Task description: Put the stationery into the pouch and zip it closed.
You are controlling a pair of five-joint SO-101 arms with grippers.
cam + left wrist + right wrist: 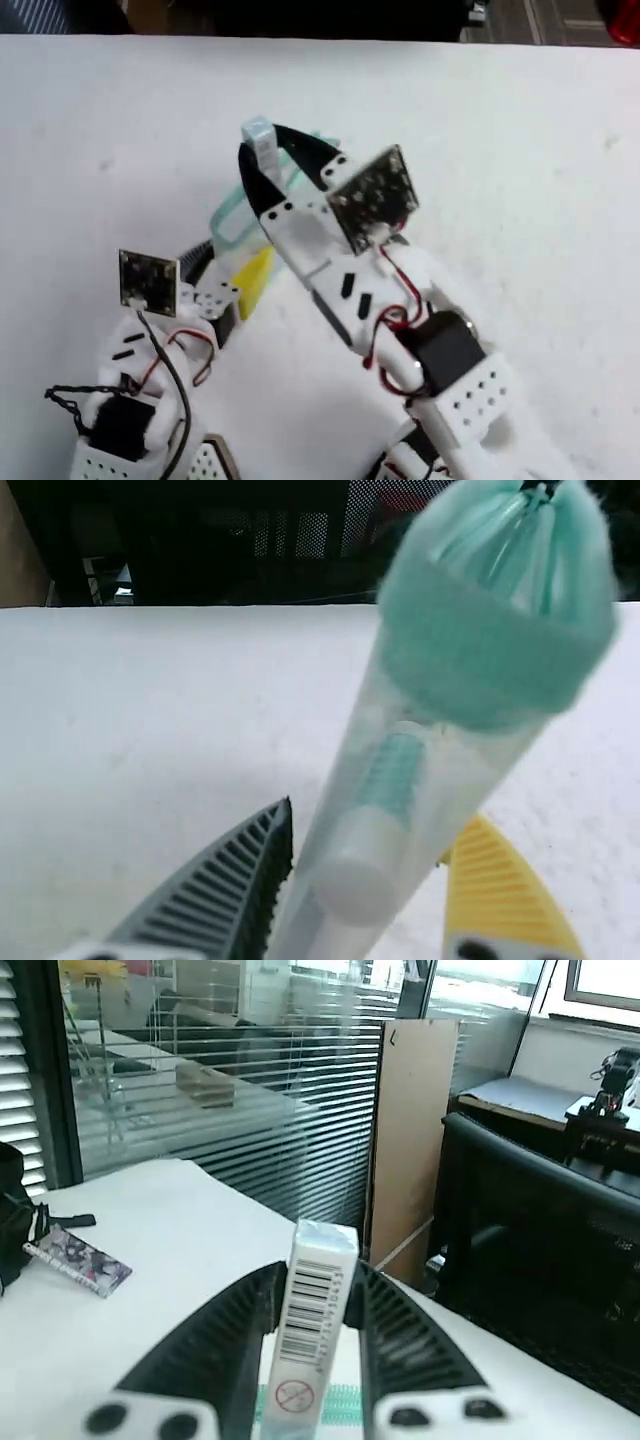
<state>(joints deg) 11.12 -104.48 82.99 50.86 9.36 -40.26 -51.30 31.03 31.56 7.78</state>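
Note:
The pouch (232, 215) is clear plastic with teal trim, and it lies between the two arms in the high view. My left gripper (378, 820), with one grey finger and one yellow finger (255, 278), is shut on the pouch (450, 680). The pouch's teal-banded end rises away from the fingers. Inside it shows a white stick with a teal part (385, 780). My right gripper (262, 150) is shut on a small white box (258, 135) with a barcode and holds it above the pouch's far end. The box (315, 1310) stands upright between the black fingers of the right gripper (320, 1272).
The white table (500, 150) has bare room to the left, right and far side of the arms. Its far edge runs along the top of the high view. A printed card (78, 1258) lies on the table beside a black object (12, 1220).

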